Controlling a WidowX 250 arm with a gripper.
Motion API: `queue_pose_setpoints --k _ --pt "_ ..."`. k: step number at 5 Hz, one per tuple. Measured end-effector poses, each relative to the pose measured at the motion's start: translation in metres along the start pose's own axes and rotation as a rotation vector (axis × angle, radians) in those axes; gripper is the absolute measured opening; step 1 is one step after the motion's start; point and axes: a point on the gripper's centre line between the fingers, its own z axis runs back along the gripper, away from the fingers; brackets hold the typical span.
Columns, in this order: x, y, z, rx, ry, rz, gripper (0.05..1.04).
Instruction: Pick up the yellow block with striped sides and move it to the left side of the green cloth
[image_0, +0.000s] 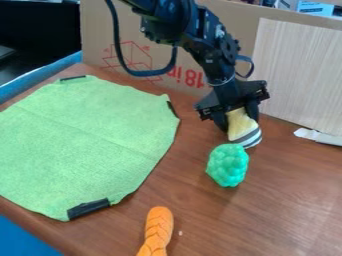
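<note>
Striped yellow object (244, 133) is what I have in the pincer (238, 118), its two fingers closed around the yellow part while the grey-and-white banded end points down toward the bench (287, 200), on the right half of my view. Just beside that end, nearer the camera, sits a bumpy green toy (228, 165). Off to the left, I see a green cloth (87, 135) spread out, with black strips at its edges, and an orange braided-looking piece (158, 227) lies at the bottom. Cardboard (107, 30) stands behind the arm.
</note>
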Motion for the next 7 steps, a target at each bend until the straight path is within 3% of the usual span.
queue_pose_setpoints --k 2,3,4,5,7 --pt "0.007 -0.001 0.046 -0.145 0.001 -0.095 0.619" --pt "0.01 0.022 0.058 -0.19 0.049 -0.121 0.619" --pt "0.015 0.058 0.072 -0.217 0.129 -0.147 0.619" --pt "0.026 0.1 0.094 -0.24 0.103 -0.086 0.619" --pt "0.04 0.118 0.092 -0.183 0.034 -0.087 0.619"
